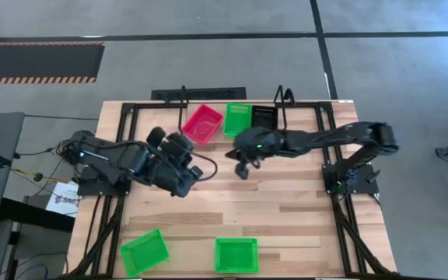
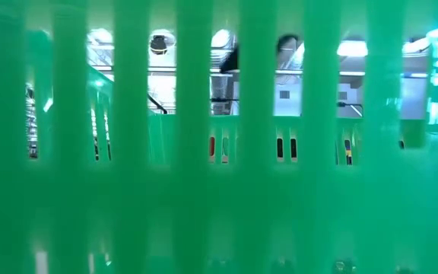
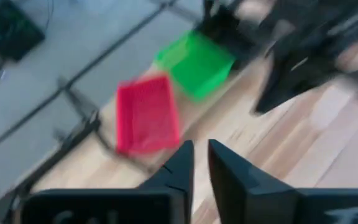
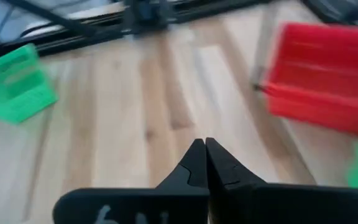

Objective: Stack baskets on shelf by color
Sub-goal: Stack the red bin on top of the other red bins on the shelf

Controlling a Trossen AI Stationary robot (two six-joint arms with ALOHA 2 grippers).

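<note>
In the high view the shelf (image 1: 285, 99) stands at the table's far edge. On it sit a red-pink basket (image 1: 202, 123), turned askew, a green basket (image 1: 237, 119) and a black basket (image 1: 264, 117). Two more green baskets lie at the near edge, one left (image 1: 145, 251) and one at the middle (image 1: 236, 254). My left gripper (image 1: 179, 148) (image 3: 201, 163) hovers near the red basket (image 3: 146, 115), fingers a narrow gap apart and empty. My right gripper (image 1: 241, 167) (image 4: 205, 155) is shut and empty over the table's middle. All five baskets are in view.
A green basket's mesh wall (image 2: 219, 152) stands right before the low camera and blocks nearly all of that view. Bare wood planks (image 1: 286, 210) stretch between the shelf and the near baskets. Both arms meet close together just in front of the shelf.
</note>
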